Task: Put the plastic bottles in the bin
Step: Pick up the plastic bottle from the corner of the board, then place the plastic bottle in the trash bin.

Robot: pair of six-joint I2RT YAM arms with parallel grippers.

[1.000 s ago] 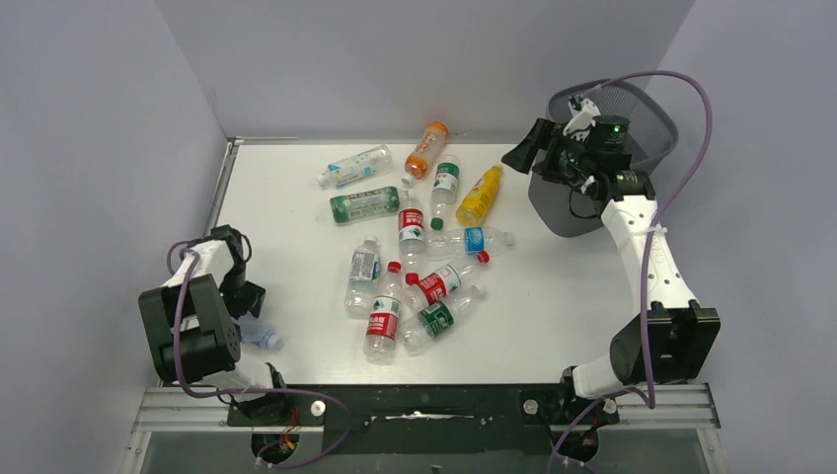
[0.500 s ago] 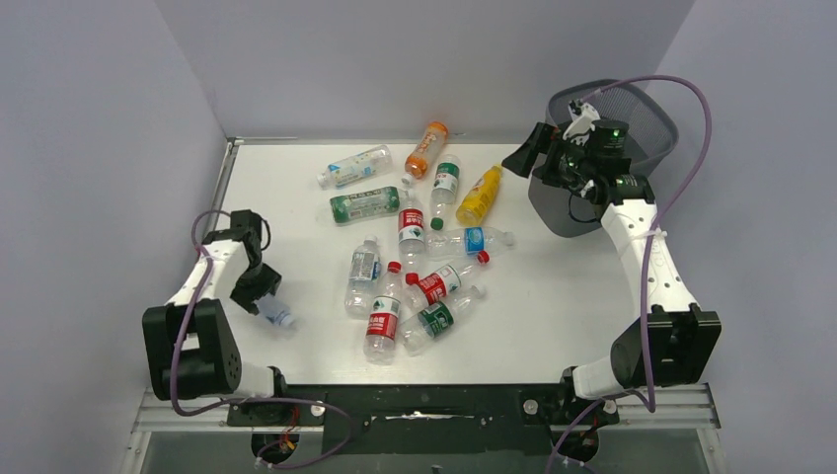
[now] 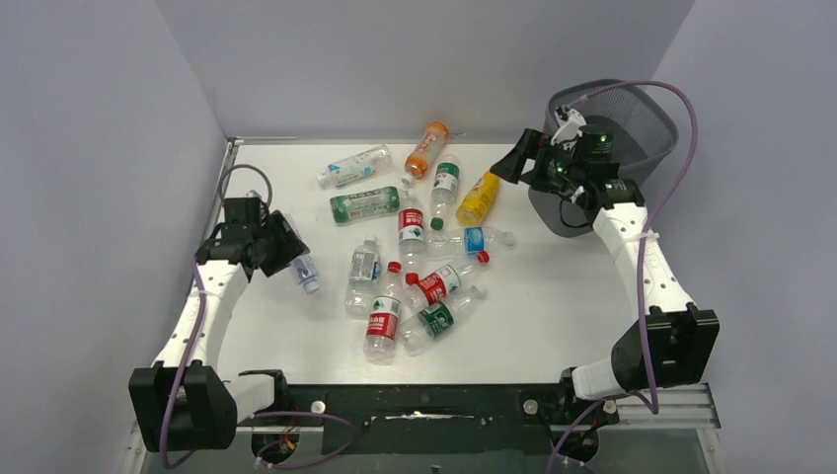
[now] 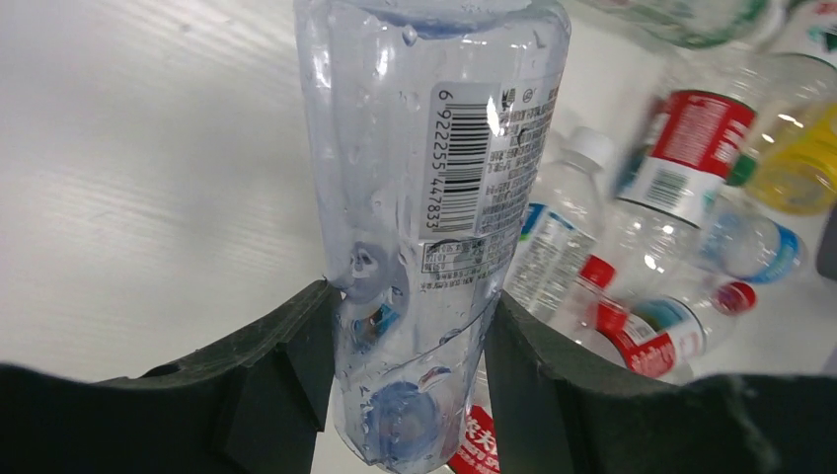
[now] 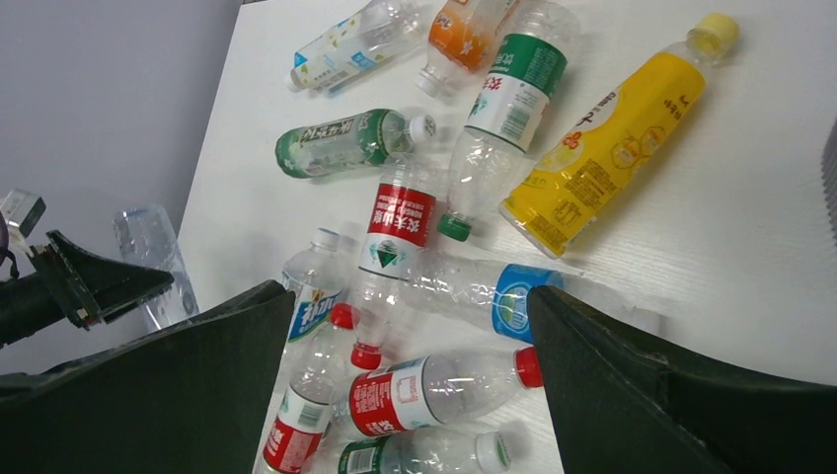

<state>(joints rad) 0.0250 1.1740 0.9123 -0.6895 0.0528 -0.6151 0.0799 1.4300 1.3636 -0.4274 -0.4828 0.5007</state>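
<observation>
My left gripper (image 3: 283, 249) is shut on a clear bottle with a blue cap (image 3: 305, 270), held off the table at the left. In the left wrist view the bottle (image 4: 434, 197) stands between the two dark fingers (image 4: 286, 365), cap end away from the camera. Several plastic bottles lie in a loose pile mid-table, among them an orange one (image 3: 426, 148), a yellow one (image 3: 479, 196) and a red-labelled one (image 3: 383, 318). My right gripper (image 3: 513, 162) hangs open and empty just left of the wire-mesh bin (image 3: 646, 118), looking down on the pile (image 5: 434, 390).
The bin stands at the far right corner, partly off the table's right edge. Grey walls close in the table on the left, back and right. The right arm's purple cable (image 3: 681, 128) loops over the bin.
The left gripper shut on the blue-capped bottle near the front left edge, lifted it and carried it away from the base toward the pile. The right gripper drifted slightly left of the bin.
</observation>
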